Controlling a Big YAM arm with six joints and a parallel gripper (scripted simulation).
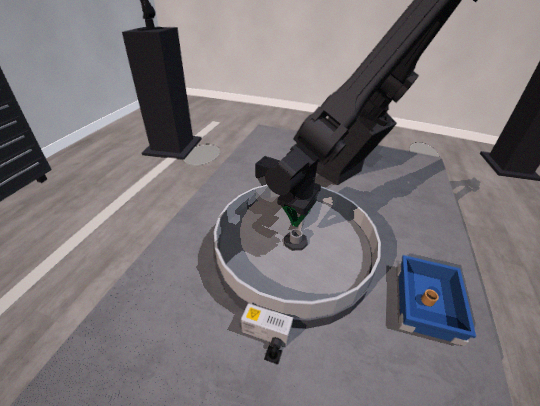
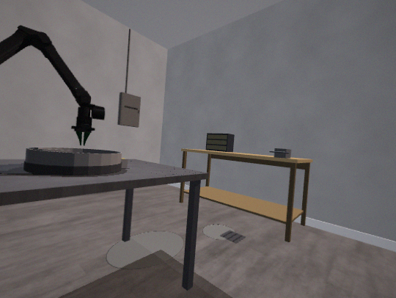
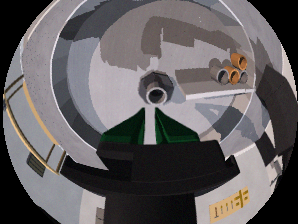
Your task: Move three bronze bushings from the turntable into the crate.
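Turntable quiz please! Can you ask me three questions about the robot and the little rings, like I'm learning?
1. True or false: the blue crate has one bronze bushing in it.
2. The gripper hangs above which part of the turntable? A) the centre hub B) the outer wall C) the outside edge by the crate
3. Is the gripper holding anything?

Key: 1 true. 2 A. 3 No, its green fingers are open with nothing between them.
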